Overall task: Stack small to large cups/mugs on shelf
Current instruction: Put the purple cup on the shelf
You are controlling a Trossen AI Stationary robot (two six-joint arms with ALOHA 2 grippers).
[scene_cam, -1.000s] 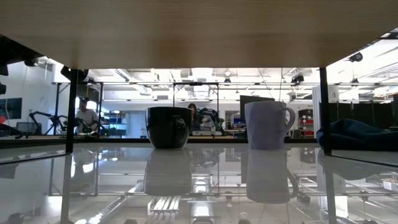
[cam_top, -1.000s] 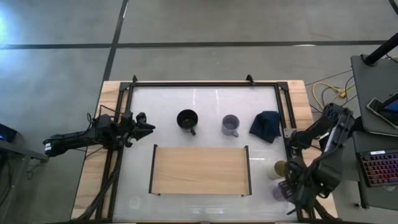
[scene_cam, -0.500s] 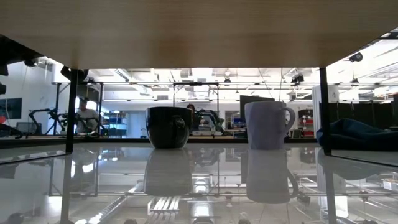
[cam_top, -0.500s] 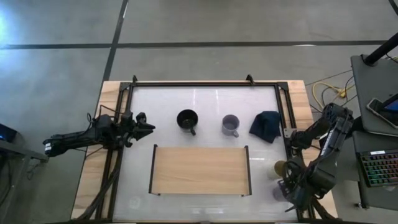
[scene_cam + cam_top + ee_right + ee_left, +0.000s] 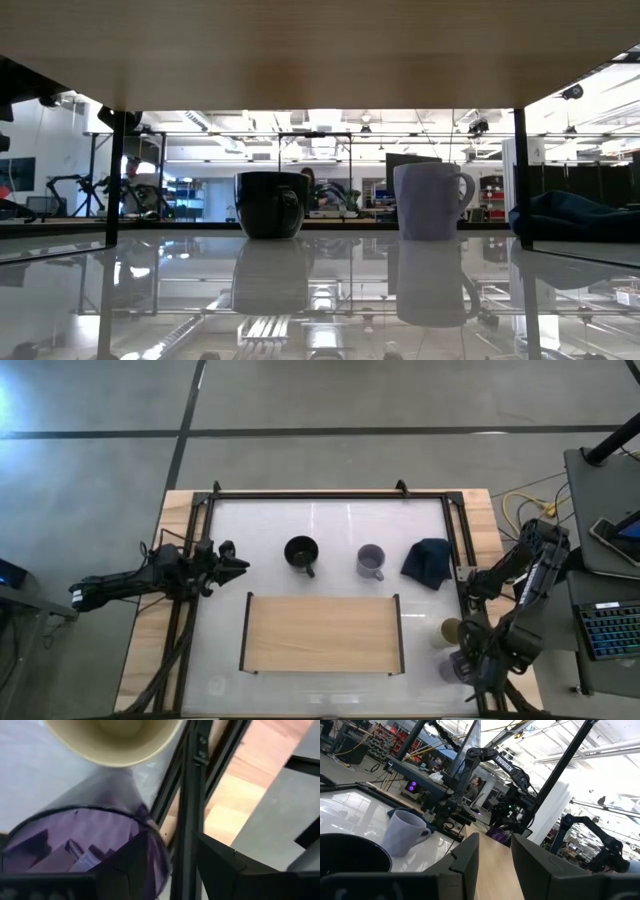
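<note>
Right gripper (image 5: 167,865) fingers spread, straddling translucent purple cup (image 5: 75,845) rim; cream cup (image 5: 112,740) just beyond. Left gripper (image 5: 492,865) parted, idle; black mug (image 5: 301,552), grey mug (image 5: 371,561) ahead; shelf (image 5: 320,633) bare.

Only readable text: "TROSSEN" in white letters on the right arm (image 5: 496,761), seen beyond the grey mug (image 5: 402,833). Nothing else legible.

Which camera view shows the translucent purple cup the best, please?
The right wrist view shows it best: the purple cup fills much of that picture, its rim right by the right gripper, the cream cup beside it. The high view shows only a small part of it. The low view misses it; the left wrist view is unclear.
</note>
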